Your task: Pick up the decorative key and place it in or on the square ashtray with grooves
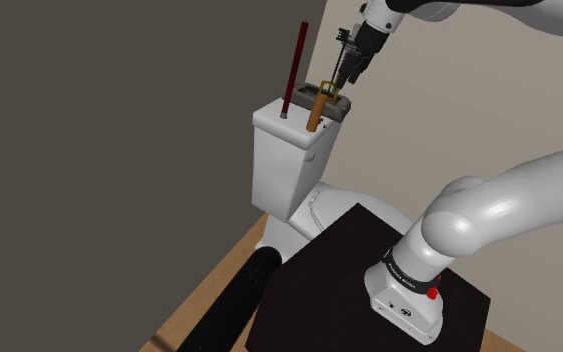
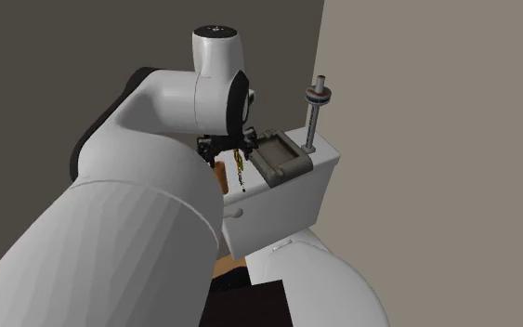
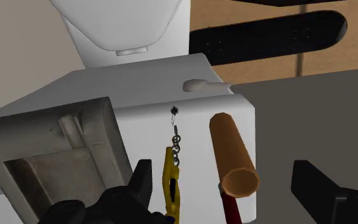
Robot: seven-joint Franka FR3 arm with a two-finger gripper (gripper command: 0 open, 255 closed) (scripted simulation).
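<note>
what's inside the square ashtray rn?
Nothing visible in the ashtray: bare floor. The gripper covers one corner. The yellow key is outside it.

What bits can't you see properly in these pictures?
Key: lower end cut off at the wrist view's edge.
Ashtray: one side cut off at the wrist view's edge.
Brown handle: mostly hidden behind the arm in the second exterior view.

White toilet tank (image 1: 287, 165) against a grey wall (image 1: 119, 100). On its lid, a brown cylindrical handle (image 1: 316, 110), tilted, near a thin dark red rod (image 1: 294, 70) standing upright. Below, the white bowl (image 1: 321, 215); beside it, a black board (image 1: 231, 305) on wooden floor (image 1: 191, 318).
</note>
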